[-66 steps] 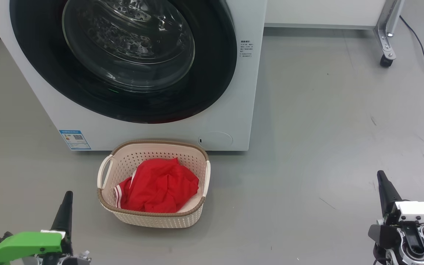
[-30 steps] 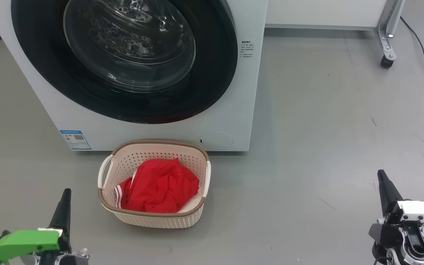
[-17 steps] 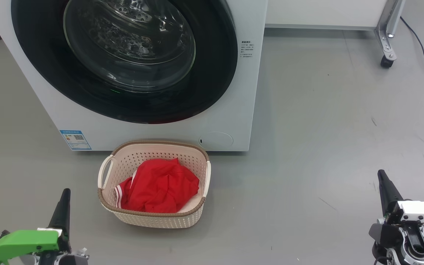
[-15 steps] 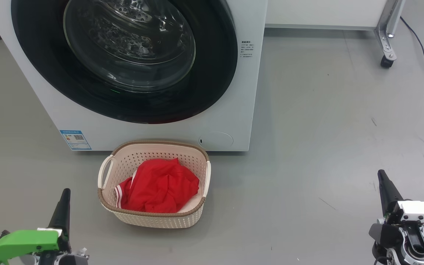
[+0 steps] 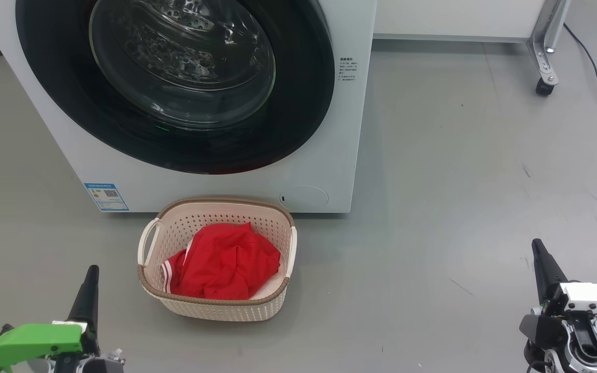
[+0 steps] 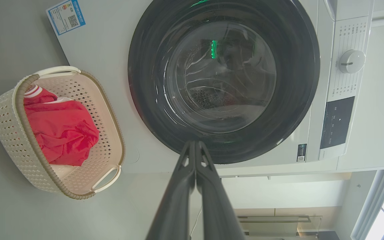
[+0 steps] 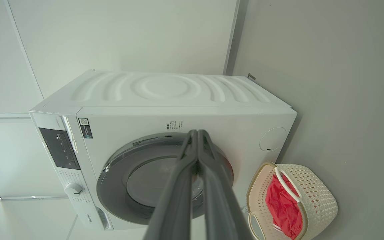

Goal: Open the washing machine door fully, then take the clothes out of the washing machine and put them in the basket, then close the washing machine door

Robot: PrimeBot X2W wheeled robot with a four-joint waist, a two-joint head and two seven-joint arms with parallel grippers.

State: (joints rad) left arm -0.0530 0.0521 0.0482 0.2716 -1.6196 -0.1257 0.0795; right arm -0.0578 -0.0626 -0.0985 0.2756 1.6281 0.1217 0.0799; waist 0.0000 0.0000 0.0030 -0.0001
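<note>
- Both hands clenched, fingers pressed together, nothing held: left hand (image 5: 93,273) and right hand (image 5: 538,249) hang well back from the washing machine (image 5: 324,176), one off its front left corner, one off its front right
- Washing machine door (image 5: 174,67) lies flush against the washing machine front in head and wrist views; no gap seen at its edge, so judged closed
- Basket (image 5: 215,201) stands on the floor just in front of the washing machine, below the door's lower edge; whether it touches the front panel, cannot tell
- Clothes (image 5: 223,264) lie bunched inside the basket, red, white stripes at one side
- Through the glass: bare perforated drum, no garment made out; faint red glint at the door's lower edge, likely a reflection, not confirmed
- Judgement: opening, unloading and closing all appear done; nothing left but to check the latch caught
</note>
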